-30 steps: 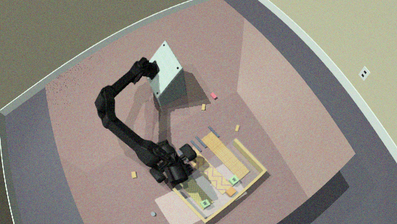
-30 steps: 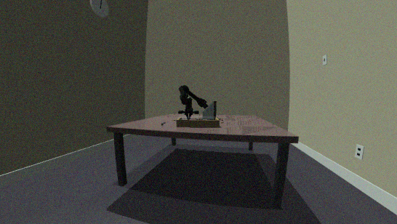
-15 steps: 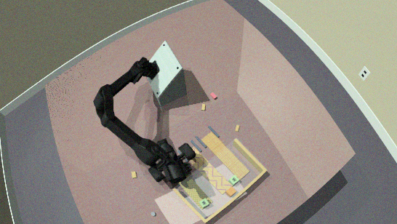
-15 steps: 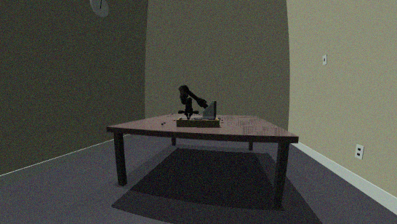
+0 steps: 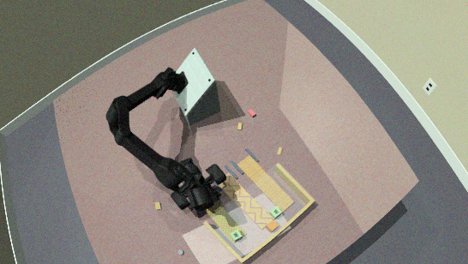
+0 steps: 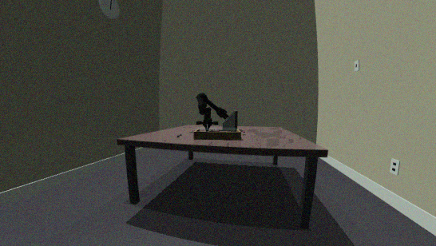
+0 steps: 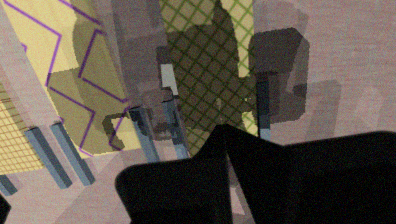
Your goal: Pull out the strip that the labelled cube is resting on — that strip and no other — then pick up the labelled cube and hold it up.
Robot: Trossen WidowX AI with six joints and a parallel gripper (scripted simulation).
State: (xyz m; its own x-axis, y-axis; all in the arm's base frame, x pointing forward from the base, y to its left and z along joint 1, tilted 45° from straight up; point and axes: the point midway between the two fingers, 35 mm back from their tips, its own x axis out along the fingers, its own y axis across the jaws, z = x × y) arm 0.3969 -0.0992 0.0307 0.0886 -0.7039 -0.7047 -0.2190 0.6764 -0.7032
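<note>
The green-checked strip (image 5: 225, 219) (image 7: 202, 75) lies under my gripper (image 7: 221, 129) (image 6: 207, 129), which is shut on its near end; the fingertips are hidden in the top view. A green cube (image 5: 237, 235) with a letter label rests on the strip's far end. A second lettered green cube (image 5: 276, 211) sits by the far end of the orange grid strip (image 5: 267, 180) (image 7: 15, 140). The zigzag strip (image 5: 249, 203) (image 7: 37, 30) lies between, with an orange cube (image 5: 272, 225) at its far end.
A yellow-walled tray (image 5: 300, 212) (image 6: 217, 136) surrounds the cubes, open toward the arm. Blue guide bars (image 5: 252, 155) (image 7: 72, 154) stand beside the strips. A slanted pale board (image 5: 198, 73) stands behind. Small loose blocks include a red one (image 5: 252, 113) and a yellow one (image 5: 158, 206).
</note>
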